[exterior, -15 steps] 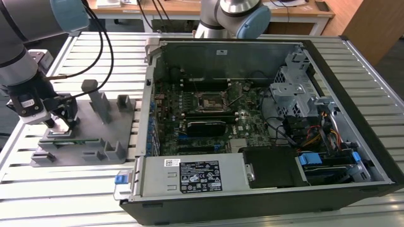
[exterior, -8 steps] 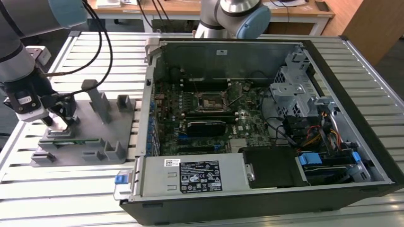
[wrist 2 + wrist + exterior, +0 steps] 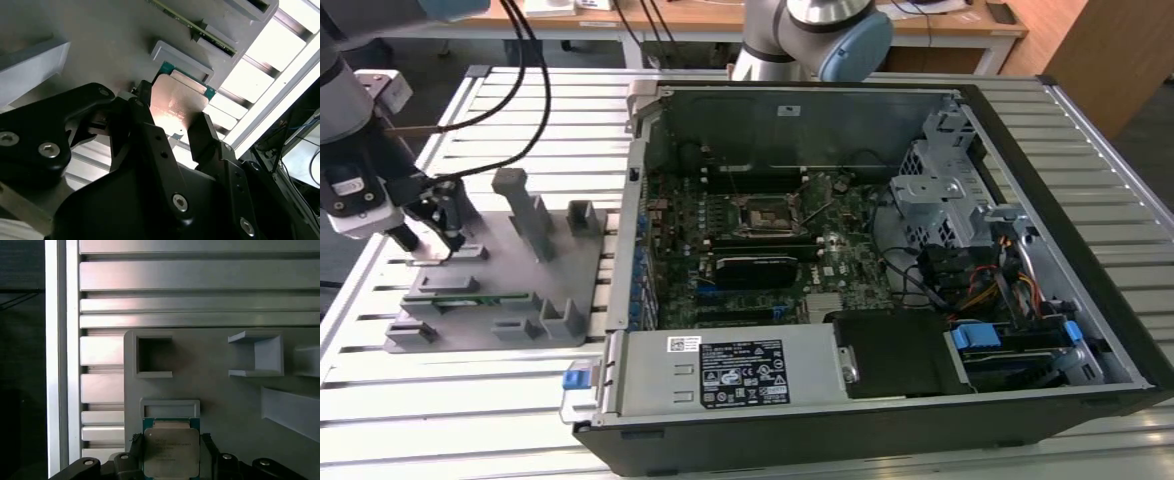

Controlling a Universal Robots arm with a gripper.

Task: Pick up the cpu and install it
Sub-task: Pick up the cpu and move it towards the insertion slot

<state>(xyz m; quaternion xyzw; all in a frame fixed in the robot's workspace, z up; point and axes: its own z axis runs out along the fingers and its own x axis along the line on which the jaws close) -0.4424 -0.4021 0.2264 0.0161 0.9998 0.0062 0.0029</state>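
Item: one gripper, jaws pinching two opposite edges of one cpu at a framed pocket of one grey fixture, exterior view's left; one green memory stick slotted nearby; fixture's upright posts stand between gripper and one open computer case; one black socket inside
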